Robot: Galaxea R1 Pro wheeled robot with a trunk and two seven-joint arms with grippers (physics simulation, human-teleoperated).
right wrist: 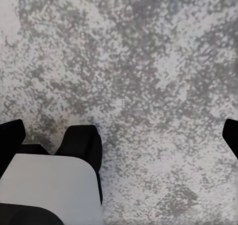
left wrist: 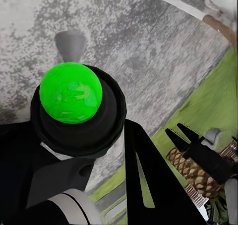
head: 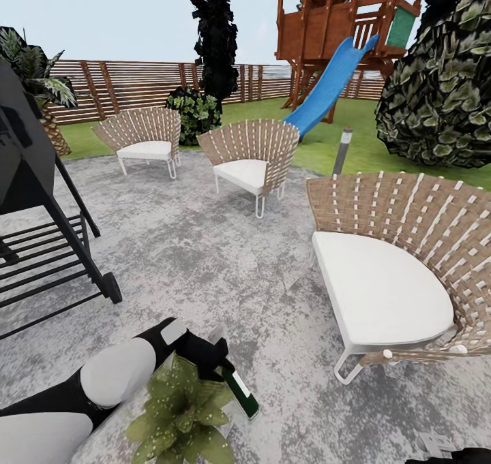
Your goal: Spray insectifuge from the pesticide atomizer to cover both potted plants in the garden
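Closed around the upper part of the pesticide atomizer (head: pixel 240 390), by the look of the head view: the left gripper (head: pixel 208 355), low over the grey patio (head: pixel 204 259) of the garden. Bottle tilted, dark slim body slanting down and away from the arm, just beside the top leaves of a light-green potted plant (head: pixel 179 420).

Likely light and rigid, a smooth plastic body apt to slip or twist in the jaws. Best held high on the body near the trigger head, nozzle kept free.

Spread wide with nothing between the fingers: the right gripper (right wrist: pixel 119 136), bare paving below.

Hard to read: the exact finger contact on the bottle, masked by the wrist and the leaves; the nozzle's direction; the trigger itself. Cut off by the lower edge: the plant's pot. Unexplained in the left wrist view: a bright green ball (left wrist: pixel 71 92) seated on a round black part.

Beyond, a woven chair (head: pixel 382 294) with a white cushion, and a black slatted stand (head: pixel 41 246) at the patio's edge.
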